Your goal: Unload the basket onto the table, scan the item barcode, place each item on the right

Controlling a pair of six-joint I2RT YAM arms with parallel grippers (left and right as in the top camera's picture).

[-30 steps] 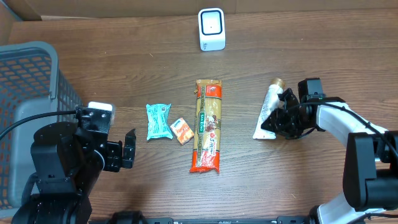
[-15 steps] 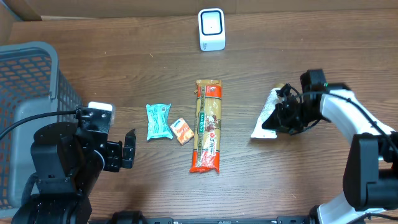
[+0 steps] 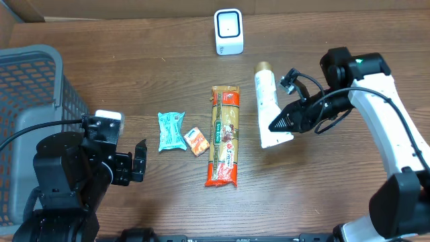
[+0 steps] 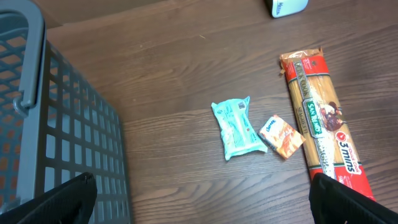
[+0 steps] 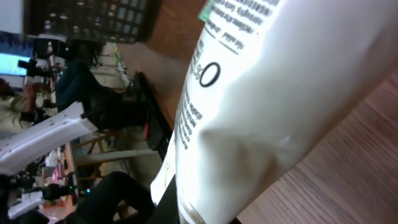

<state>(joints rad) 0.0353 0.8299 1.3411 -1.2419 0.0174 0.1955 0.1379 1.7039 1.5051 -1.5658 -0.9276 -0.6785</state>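
Right fingers [image 3: 283, 122] pinch the white tube [image 3: 266, 101] by its flat end; left fingers [image 4: 68, 198] stand spread

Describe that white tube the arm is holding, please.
The white tube looks like soft plastic, with a tan cap at the far end, a flat crimped end toward the robot and dark print on its side. The right gripper is shut on its crimped half, holding it just right of the pasta packet.

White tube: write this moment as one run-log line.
right gripper: shut on white tube | white tube: beside pasta pack | left gripper: open
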